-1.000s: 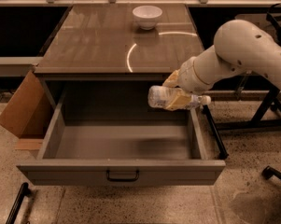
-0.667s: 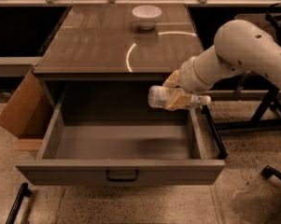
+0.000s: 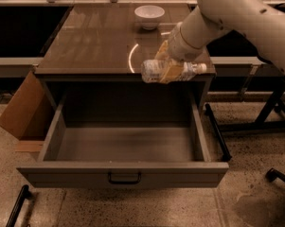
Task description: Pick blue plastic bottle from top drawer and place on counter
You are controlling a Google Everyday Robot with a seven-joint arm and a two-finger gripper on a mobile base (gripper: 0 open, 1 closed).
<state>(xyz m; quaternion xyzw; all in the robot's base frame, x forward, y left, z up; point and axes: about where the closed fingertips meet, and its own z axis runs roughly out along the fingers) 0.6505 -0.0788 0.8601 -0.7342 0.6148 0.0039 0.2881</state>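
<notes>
Nearest you: the top drawer (image 3: 52,175) stands open, front panel toward the camera, with the dark bar handle (image 3: 124,178) centred on it. You see its grey floor and both side walls.

Left of the drawer, a cardboard box (image 3: 20,109) leans beside the cabinet, below the table's left edge. Right of it, black stand legs (image 3: 217,131) sit on the speckled floor.

Above the drawer's back right part: the hand (image 3: 173,70) is clamped on the blue plastic bottle (image 3: 151,71). The yellowish fingers (image 3: 171,74) wrap its middle. The bottle lies roughly level, white cap pointing right and base pointing left. It hangs in the air, clear of the drawer and overlapping the table's front edge near the front right corner. You can't tell from this view whether it is over the top or just in front of it.

The white arm (image 3: 236,13) comes in from the upper right, across the right edge of the table (image 3: 90,41).

Farther back, a white bowl (image 3: 149,16) sits on the table near the far edge, right of centre, well apart from the bottle.
</notes>
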